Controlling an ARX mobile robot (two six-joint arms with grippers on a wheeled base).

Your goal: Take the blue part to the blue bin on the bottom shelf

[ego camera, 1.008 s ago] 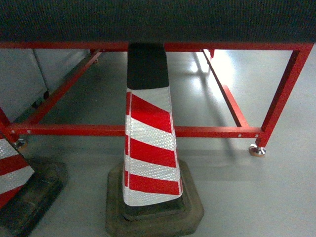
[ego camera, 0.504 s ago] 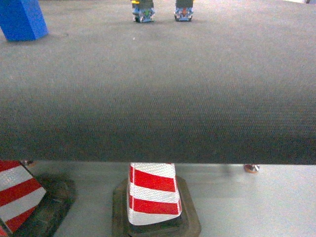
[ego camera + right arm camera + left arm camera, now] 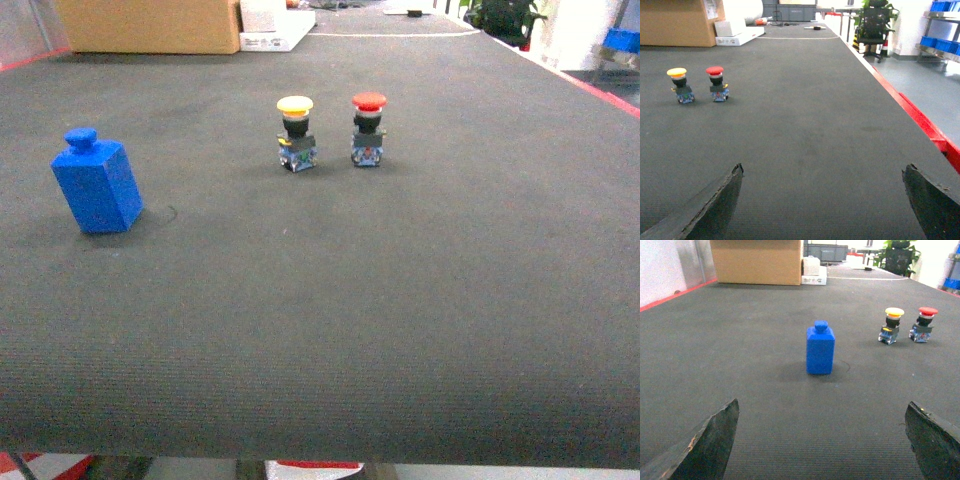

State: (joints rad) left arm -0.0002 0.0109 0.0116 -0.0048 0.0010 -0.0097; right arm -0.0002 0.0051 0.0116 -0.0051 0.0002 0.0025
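Observation:
The blue part [image 3: 97, 183] is a small blue block with a knob on top, standing upright on the dark table mat [image 3: 400, 300] at the left. In the left wrist view the blue part [image 3: 820, 348] stands straight ahead of my left gripper [image 3: 822, 407], well beyond its wide-open fingers [image 3: 710, 445]. My right gripper [image 3: 822, 170] is open too, over bare mat, with nothing between its fingers [image 3: 932, 200]. Neither gripper shows in the head view. Blue bins on a shelf rack are in view at the far right.
A yellow-capped push button [image 3: 296, 132] and a red-capped push button [image 3: 368, 128] stand side by side mid-table. A cardboard box [image 3: 150, 25] and white boxes [image 3: 275, 25] sit at the far edge. The table's red edge [image 3: 920, 120] runs along the right.
The head view has risen from the red table frame and striped cones below, past the table's front edge, up to the tabletop with the blue part and both buttons.

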